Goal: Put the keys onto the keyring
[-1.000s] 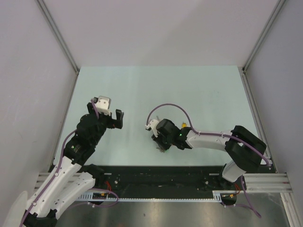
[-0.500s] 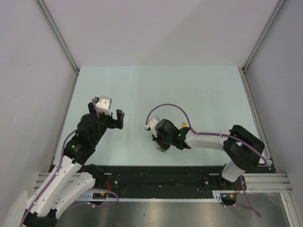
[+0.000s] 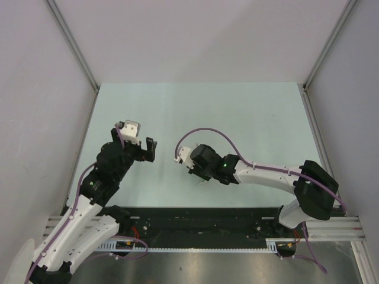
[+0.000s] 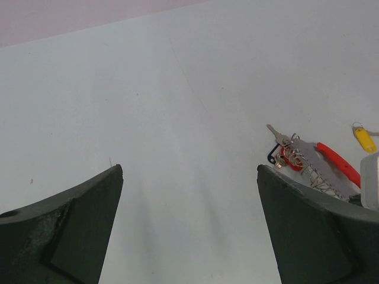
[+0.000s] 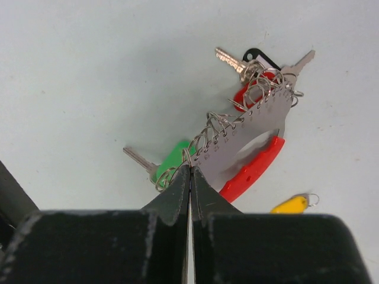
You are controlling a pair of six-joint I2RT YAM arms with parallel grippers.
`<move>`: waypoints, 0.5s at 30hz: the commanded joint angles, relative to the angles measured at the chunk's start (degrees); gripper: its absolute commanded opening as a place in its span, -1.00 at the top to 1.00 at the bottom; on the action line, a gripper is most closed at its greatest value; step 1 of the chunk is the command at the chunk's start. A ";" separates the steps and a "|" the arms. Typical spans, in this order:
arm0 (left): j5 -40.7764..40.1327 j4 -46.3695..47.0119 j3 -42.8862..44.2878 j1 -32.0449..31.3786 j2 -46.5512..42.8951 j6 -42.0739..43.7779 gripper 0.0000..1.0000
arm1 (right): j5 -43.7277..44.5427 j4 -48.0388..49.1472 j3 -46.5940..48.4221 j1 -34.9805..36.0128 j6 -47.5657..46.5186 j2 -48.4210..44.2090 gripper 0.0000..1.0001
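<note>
Right fingers (image 5: pixel 189 170): you are carrying them a little left and farther from the arm bases than a second ago, and they are now sitting pressed together instead of part-open.
Meaning for the task: you are probably trying to nip one of the wire loops (image 5: pixel 220 125); whether a loop is actually trapped between the tips is not showing.
Left fingers (image 4: pixel 189 171): they are hanging spread wide, holding nothing, with the keyring lying beyond their right-hand tip.
Keyring (image 5: pixel 251 133): it is lying on the table (image 5: pixel 89 71) directly ahead of the right fingers, its grey tag reaching right up to them and its red band (image 5: pixel 253 168) curving just right of them.
Keys: the green key (image 5: pixel 173 158) is sitting just left of the tips, seemingly on a loop. The red key (image 5: pixel 247 94) is lying at the far end among the loops. The yellow key (image 5: pixel 289 205) is lying loose to the right, apart from the band, so it is likely still waiting.
</note>
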 commanded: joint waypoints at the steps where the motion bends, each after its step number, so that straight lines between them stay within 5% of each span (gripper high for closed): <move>1: 2.56 1.41 -0.85 0.56 -0.94 -1.36 -1.00 | 4.71 -2.72 2.64 0.70 -6.15 -1.45 1.00; 15: 28.38 16.70 -9.20 0.56 1.25 -8.65 -0.91 | -10.14 -5.79 2.73 -0.97 -11.69 -12.00 1.00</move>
